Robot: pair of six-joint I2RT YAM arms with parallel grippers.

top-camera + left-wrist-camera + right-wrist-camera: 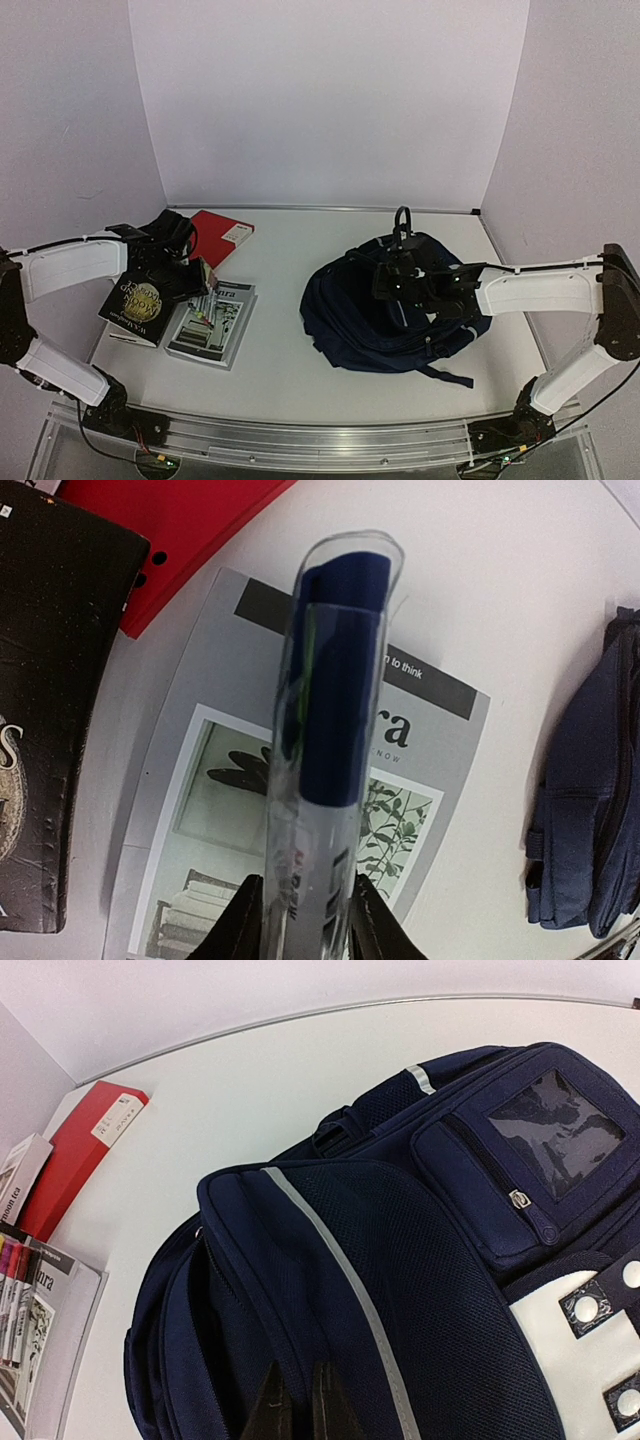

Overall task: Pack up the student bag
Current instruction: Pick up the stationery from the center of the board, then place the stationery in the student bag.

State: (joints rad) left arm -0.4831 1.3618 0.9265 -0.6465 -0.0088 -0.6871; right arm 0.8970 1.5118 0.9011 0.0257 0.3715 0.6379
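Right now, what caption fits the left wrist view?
Left hand straddling a clear marker pack above a grey magazine, navy student bag at right.

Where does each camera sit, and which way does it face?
Top external: above, behind the robot, looking down on the white table; both arms show.
Left wrist: on left arm, facing a clear plastic marker pack over a grey printed magazine; left gripper flanks it.
Right wrist: on right arm, facing the navy blue striped fabric backpack; shut right gripper shows.
Shared: backpack, magazine.
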